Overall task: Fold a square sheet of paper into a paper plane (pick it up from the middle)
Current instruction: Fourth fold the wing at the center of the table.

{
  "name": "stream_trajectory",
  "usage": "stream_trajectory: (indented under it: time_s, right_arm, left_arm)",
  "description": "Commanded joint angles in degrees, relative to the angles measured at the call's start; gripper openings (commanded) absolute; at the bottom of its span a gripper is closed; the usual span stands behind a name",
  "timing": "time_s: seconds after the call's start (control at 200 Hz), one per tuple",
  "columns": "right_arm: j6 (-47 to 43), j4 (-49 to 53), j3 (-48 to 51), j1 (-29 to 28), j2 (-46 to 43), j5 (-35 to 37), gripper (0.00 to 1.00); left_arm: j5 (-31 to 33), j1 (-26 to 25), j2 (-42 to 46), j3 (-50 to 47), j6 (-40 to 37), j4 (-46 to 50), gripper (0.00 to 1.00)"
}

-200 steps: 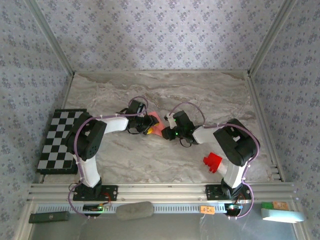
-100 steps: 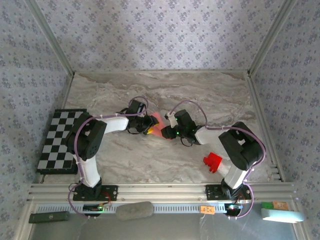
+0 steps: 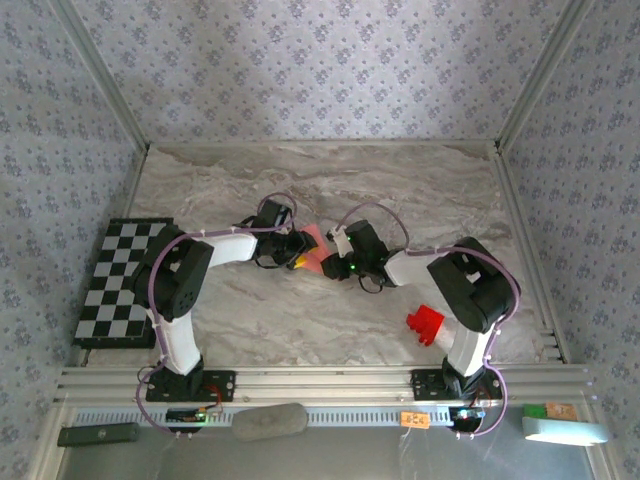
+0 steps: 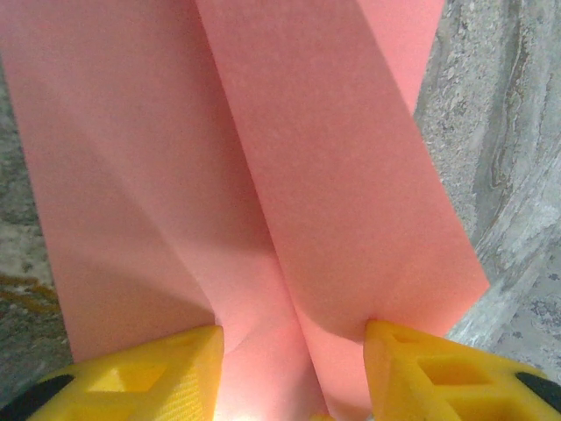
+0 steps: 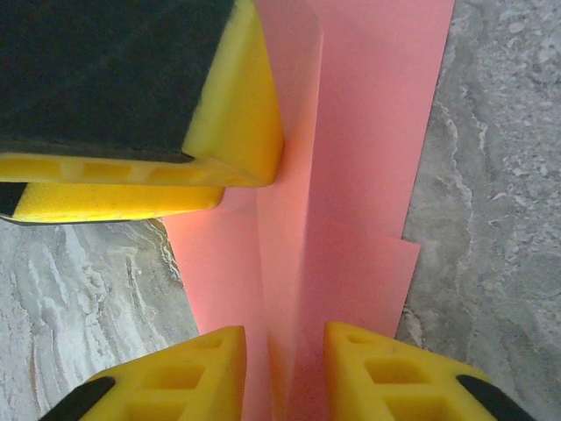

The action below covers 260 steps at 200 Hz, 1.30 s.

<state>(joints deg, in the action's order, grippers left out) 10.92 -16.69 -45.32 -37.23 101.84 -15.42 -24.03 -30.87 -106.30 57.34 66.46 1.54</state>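
Both grippers meet at the middle of the tabletop (image 3: pixel 420 190), tips facing each other over the pink paper (image 3: pixel 314 258) — it lies there folded, with one flap raised into a ridge. Your left gripper (image 4: pixel 294 373) has its fingers well apart, the creased flaps lying between them. Your right gripper (image 5: pixel 285 364) straddles that ridge with a narrow gap — it isn't pinching it. The red block (image 3: pixel 424 323) sits toward the near-right corner.

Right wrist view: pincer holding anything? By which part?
No: right pincer straddles the pink paper's raised centre fold; left pincer is open.
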Motion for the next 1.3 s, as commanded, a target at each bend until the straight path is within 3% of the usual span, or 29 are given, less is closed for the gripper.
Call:
stream_trajectory:
  time_s: [0.0, 0.24, 0.655, 0.895, 1.294]
  right_arm:
    - [-0.74, 0.52, -1.5, 0.15, 1.17, -0.57, 0.26]
    - [-0.63, 0.46, -0.62, 0.71, 0.86, -2.37, 0.13]
    - [2.12, -2.12, 0.99, 3.53, 2.26, -10.95, 0.08]
    - [4.36, -3.25, 0.86, 4.54, 3.8, -13.55, 0.08]
    - [7.36, -4.32, 1.53, 6.91, 4.62, -17.08, 0.1]
  left_arm:
    - [1.44, -0.6, -3.04, -1.38, -0.41, 6.71, 0.47]
    - [1.61, -0.59, -2.09, -0.85, -0.62, 7.2, 0.47]
    - [1.71, 1.49, 7.49, -2.14, -2.83, 0.88, 0.49]
    - [-1.65, 1.17, 7.23, -6.61, -0.96, -8.21, 0.37]
    - [-5.57, -0.14, 0.71, -2.51, -1.1, -11.75, 0.18]
